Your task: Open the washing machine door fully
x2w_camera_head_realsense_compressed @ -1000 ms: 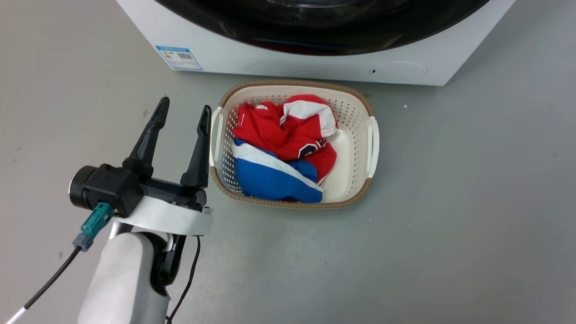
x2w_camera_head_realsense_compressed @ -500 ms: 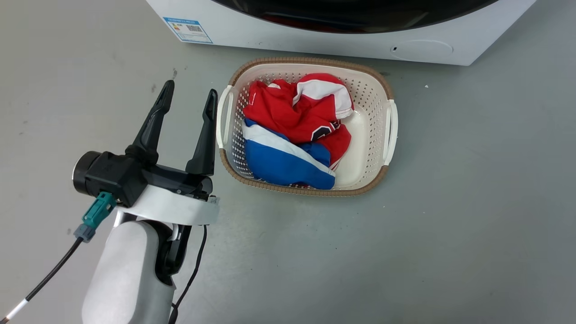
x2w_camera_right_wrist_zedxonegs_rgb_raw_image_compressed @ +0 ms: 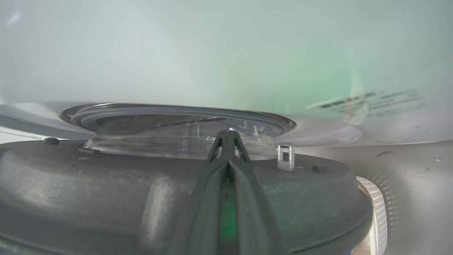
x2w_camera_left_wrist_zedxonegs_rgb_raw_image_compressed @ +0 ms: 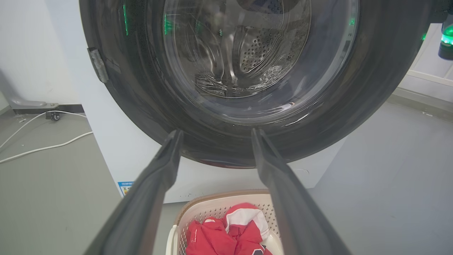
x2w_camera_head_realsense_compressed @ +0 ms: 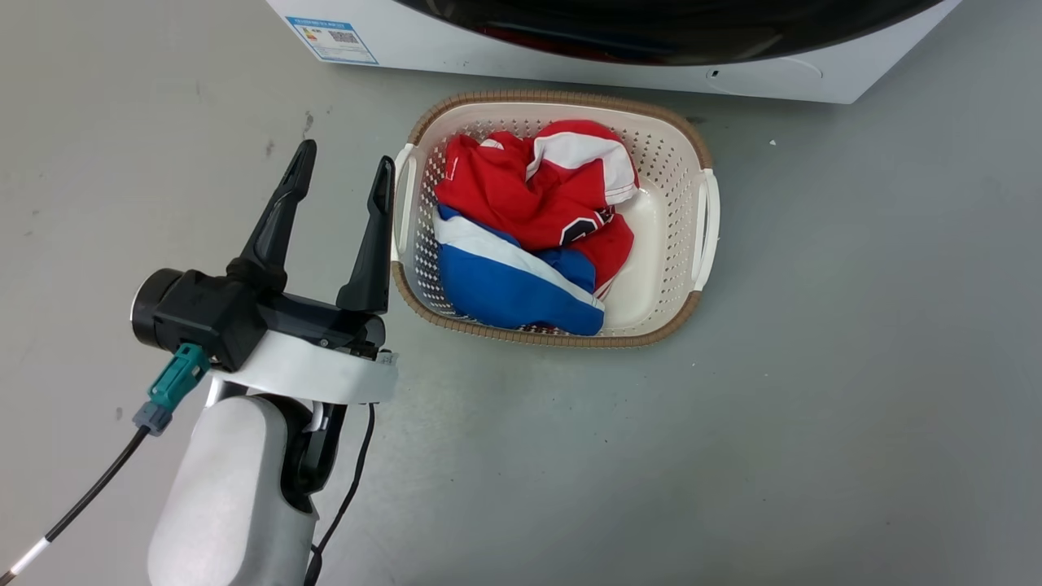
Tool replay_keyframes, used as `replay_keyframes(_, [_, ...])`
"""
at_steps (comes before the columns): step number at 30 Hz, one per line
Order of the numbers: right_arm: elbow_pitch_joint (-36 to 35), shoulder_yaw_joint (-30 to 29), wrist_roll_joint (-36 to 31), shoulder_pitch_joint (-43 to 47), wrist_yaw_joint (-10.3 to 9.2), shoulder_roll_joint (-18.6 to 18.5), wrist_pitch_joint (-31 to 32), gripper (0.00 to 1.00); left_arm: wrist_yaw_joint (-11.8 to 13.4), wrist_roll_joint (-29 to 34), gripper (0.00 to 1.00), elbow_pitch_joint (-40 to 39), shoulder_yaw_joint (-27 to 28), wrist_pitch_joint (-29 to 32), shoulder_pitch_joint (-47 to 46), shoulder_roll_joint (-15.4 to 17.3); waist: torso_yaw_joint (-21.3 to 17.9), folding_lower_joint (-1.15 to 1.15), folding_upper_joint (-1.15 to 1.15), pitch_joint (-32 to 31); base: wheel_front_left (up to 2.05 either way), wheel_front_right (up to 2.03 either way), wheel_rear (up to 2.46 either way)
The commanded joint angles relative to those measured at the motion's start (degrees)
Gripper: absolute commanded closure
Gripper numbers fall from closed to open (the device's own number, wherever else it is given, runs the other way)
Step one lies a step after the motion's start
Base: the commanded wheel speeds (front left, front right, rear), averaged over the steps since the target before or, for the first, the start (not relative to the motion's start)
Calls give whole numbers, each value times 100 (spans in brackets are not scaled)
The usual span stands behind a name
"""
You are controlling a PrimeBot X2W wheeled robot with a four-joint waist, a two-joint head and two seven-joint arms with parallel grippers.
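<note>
Head view, left to right?
– Left gripper (x2w_camera_head_realsense_compressed: 343, 171) spread wide, empty, just beside the laundry basket (x2w_camera_head_realsense_compressed: 704, 220). The washing machine (x2w_camera_head_realsense_compressed: 391, 45) is behind it.
And the door?
– Right wrist view: washing machine door (x2w_camera_right_wrist_zedxonegs_rgb_raw_image_compressed: 106, 184) ajar, inner side showing. Right gripper (x2w_camera_right_wrist_zedxonegs_rgb_raw_image_compressed: 229, 136) fingers pressed together over it.

The washer (x2w_camera_head_realsense_compressed: 488, 65) lies along the frame's top edge. Below it, at centre, the basket (x2w_camera_head_realsense_compressed: 707, 220) sits on the floor (x2w_camera_head_realsense_compressed: 814, 407), clothes (x2w_camera_head_realsense_compressed: 529, 228) inside; the left pincer (x2w_camera_head_realsense_compressed: 345, 159) stands just left of it.
</note>
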Motion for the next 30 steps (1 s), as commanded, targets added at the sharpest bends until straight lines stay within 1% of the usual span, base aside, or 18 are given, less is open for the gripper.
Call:
replay_keyframes(1, [22,49,-5,37,0,107,146,100,2,28,0,11,20,-28,-91,-11,-23,0,0,-31,0,0,0])
replay_keyframes(7, [-70,133,-18,339,1,72,519,100,2,25,0,72,-2,-28,-34,-5,-74,0,0,-237,0,0,0])
replay_keyframes(13, [-406,224,10,823,1,131,870,100,2,9,0,132,26,-28,106,7,-133,0,0,-529,0,0,0])
replay_keyframes(19, [-921,269,89,1508,1,139,1142,100,2,14,0,210,-4,-28,261,39,-186,0,0,-882,0,0,0])
replay_keyframes(20, [-921,269,89,1508,1,139,1142,100,2,14,0,210,-4,-28,261,39,-186,0,0,-882,0,0,0])
replay_keyframes(21, [-1211,283,157,1875,1,184,1276,100,2,-13,0,253,-17,-28,378,60,-204,0,0,-1085,0,0,0])
replay_keyframes(25, [-1594,309,236,2322,1,276,1445,100,2,-59,0,301,-20,-28,522,108,-225,0,0,-1317,0,0,0])
replay_keyframes(30, [-2069,343,335,2887,1,384,1602,100,2,-133,0,378,-54,-28,670,65,-205,0,0,-1613,0,0,0])
